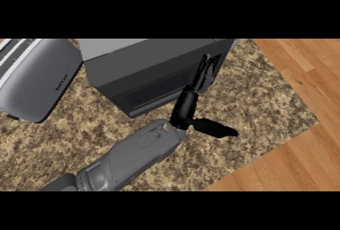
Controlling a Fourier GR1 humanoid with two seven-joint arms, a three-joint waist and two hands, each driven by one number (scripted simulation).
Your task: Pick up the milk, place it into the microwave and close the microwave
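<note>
Pushing seems to be the business now: one grey forearm comes up from the lower left, and its black hand [191,108] stretches straight fingers [203,76] against the front of the microwave [153,67], thumb [216,128] splayed off to the right, holding nothing. From the view alone I cannot say for certain which arm this is, though it reads to me as the left; the other hand is nowhere to be seen. The microwave's door [166,85] looks shut or very nearly so, and the milk does not show anywhere on the speckled desk [266,103], so I take it to be inside already. A silver toaster [36,78] sits close beside the microwave at the left. To finish this well, I'd keep the fingers flat on the door near its free edge and press squarely until it seats, without shoving the whole box back, then draw the hand straight away so nothing catches.
</note>
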